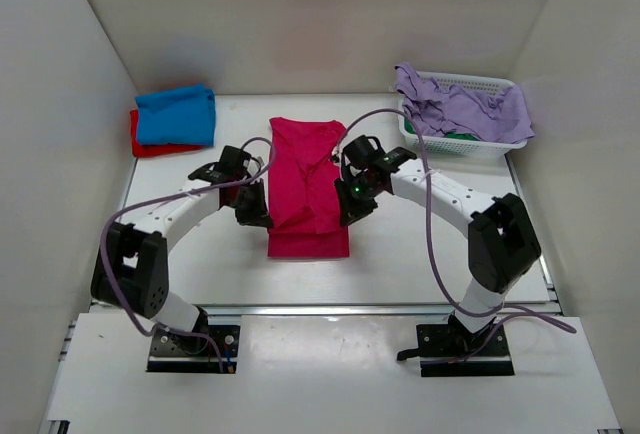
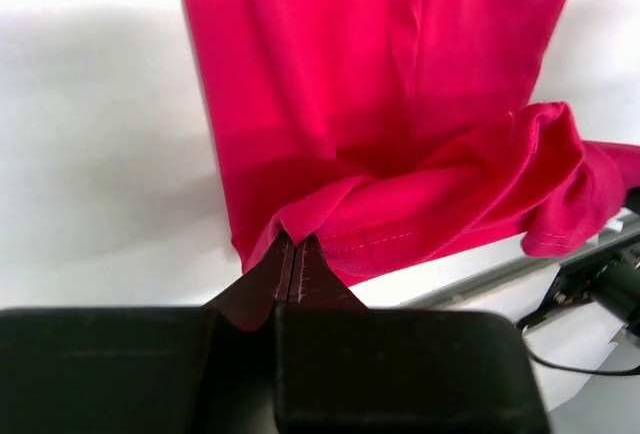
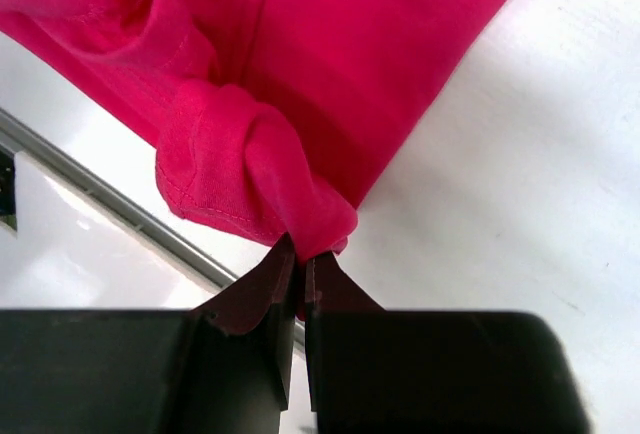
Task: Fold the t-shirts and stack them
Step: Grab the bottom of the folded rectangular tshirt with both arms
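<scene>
Now, left end effector (image 2: 290, 259) and right end effector (image 3: 298, 259) each clamped on the crimson-pink shirt's (image 1: 300, 159) stitched edge, you should move both level for a square fold.

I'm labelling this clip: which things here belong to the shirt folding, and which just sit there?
Job: crimson shirt, pinched by left gripper and right gripper; blue shirt stacked on red shirt.
Just there: white basket; purple cloth heaped in it.
</scene>
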